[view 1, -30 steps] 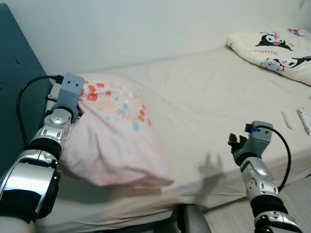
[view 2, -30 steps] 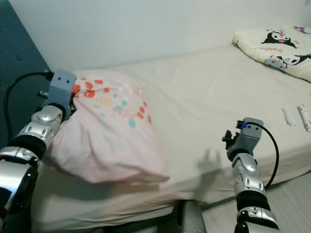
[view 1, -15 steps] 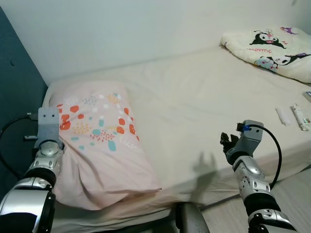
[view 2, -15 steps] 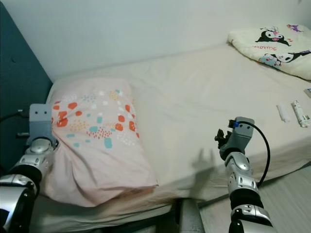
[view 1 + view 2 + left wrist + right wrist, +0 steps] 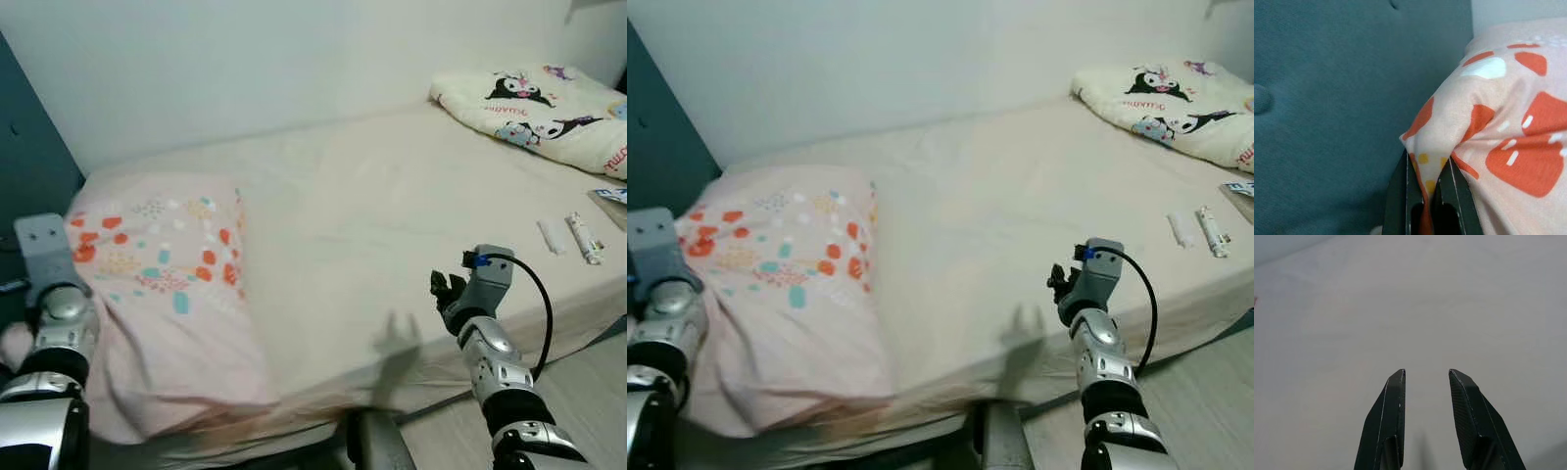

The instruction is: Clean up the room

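Note:
A pink pillow (image 5: 167,294) with orange, teal and yellow spots lies at the left end of the bed (image 5: 392,196), against the teal headboard (image 5: 1327,98). My left gripper (image 5: 1427,161) is shut on a pinched corner of the pillow (image 5: 1508,132), close beside the headboard. Its wrist (image 5: 44,257) sits at the pillow's left edge. My right gripper (image 5: 1426,374) is open with nothing between its fingers. It hovers over the bare sheet near the bed's front edge, where the eye views show it as the right gripper (image 5: 441,287).
A folded cream blanket (image 5: 534,103) with black cartoon figures lies at the far right of the bed. Two small white items (image 5: 552,235) (image 5: 582,238) rest on the sheet near the right front edge. A white wall runs behind the bed. Grey floor (image 5: 588,382) shows at lower right.
The pillow has come down from a raised, bunched position and been drawn left to lie flat against the headboard, still held by my left gripper. The camera has shifted. The right arm has barely moved.

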Controlling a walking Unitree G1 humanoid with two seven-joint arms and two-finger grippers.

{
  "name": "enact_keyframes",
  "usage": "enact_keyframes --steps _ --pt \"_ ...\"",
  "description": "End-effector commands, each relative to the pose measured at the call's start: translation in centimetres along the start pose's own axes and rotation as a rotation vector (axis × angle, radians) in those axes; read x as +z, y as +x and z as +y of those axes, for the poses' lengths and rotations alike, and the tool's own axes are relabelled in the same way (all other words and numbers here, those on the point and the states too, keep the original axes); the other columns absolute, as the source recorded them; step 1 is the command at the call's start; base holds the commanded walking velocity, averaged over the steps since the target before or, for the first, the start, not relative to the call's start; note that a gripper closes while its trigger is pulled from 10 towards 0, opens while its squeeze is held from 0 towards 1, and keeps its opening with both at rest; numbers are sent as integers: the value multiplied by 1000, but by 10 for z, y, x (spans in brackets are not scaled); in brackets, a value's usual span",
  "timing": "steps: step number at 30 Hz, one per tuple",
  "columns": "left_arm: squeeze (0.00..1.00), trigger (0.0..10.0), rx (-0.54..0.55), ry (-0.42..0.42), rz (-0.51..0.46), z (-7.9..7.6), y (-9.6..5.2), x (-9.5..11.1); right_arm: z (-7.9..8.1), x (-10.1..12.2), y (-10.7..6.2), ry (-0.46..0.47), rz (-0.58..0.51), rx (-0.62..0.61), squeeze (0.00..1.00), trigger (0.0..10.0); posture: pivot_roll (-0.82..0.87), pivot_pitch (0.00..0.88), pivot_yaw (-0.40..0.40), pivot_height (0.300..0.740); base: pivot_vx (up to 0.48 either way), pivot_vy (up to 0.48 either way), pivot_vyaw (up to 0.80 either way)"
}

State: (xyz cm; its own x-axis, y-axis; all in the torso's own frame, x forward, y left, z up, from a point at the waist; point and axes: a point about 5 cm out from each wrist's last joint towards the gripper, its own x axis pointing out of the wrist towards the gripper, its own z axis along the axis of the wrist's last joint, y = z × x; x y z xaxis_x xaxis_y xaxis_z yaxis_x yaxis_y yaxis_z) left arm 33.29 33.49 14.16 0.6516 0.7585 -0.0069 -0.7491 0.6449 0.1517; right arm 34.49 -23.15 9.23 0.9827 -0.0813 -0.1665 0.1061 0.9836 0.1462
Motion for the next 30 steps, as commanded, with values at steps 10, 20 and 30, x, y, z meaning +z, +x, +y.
enact_keyframes --steps 10,20,30 --pt "0 0 122 -146 341 19 -29 -81 17 -5 3 -11 20 58 0 10000 -161 0 11 591 0 0 0" --pt "0 4667 51 -255 429 7 -44 -99 17 -8 2 -13 33 63 0 10000 -165 0 6 591 0 0 0" --pt "1000 10000 -181 -211 217 -15 -31 -60 11 -3 3 -22 22 49 0 10000 -174 0 8 591 0 0 0"
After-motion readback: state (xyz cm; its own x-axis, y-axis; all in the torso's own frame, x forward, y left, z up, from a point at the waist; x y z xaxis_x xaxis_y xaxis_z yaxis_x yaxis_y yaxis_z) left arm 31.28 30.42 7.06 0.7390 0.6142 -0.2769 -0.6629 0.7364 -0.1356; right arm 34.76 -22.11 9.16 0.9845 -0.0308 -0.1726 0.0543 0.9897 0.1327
